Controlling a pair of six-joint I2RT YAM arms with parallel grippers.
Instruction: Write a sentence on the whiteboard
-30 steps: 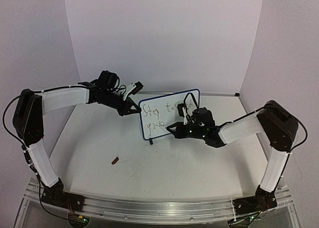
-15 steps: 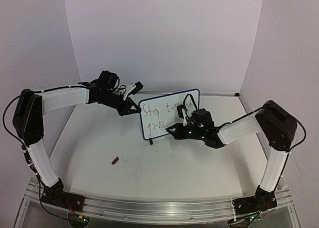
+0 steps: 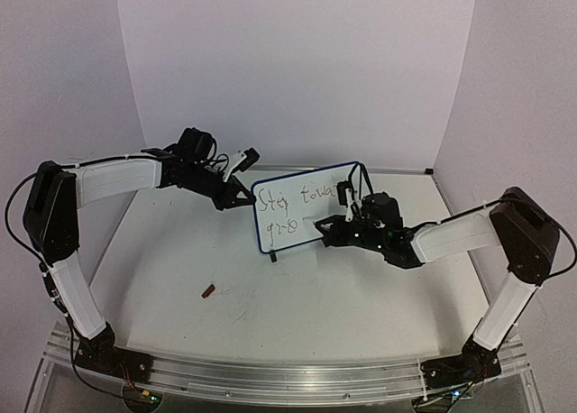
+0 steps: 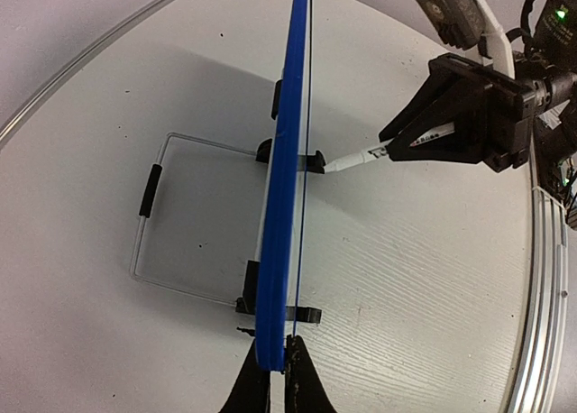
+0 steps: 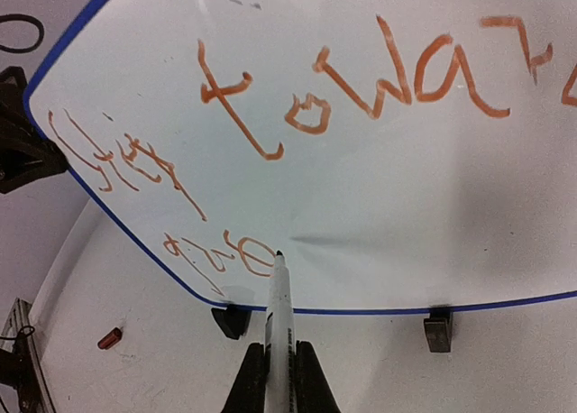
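Observation:
The whiteboard [image 3: 297,201] stands upright on the table on small black feet [image 5: 438,330], blue-framed and seen edge-on in the left wrist view [image 4: 287,160]. My left gripper [image 3: 243,199] [image 4: 278,366] is shut on the board's left edge. The sentence [image 5: 379,79] is thin orange-brown handwriting: a full top line and a few letters on a second line [image 5: 225,255]. My right gripper [image 3: 328,225] [image 5: 275,357] is shut on a white marker [image 5: 278,300], its dark tip a little short of the board just right of the last lower letter. The marker [image 4: 361,156] does not touch the board's front face.
A small red cap [image 3: 208,292] [image 5: 109,338] lies on the table front left of the board. A wire stand [image 4: 149,224] rests flat behind the board. White walls close the back and sides; a metal rail [image 3: 270,372] runs along the near edge.
My right arm has shifted to the right along the board, carrying the marker tip slightly right and up and uncovering more of the top line. The left arm and the board have not moved.

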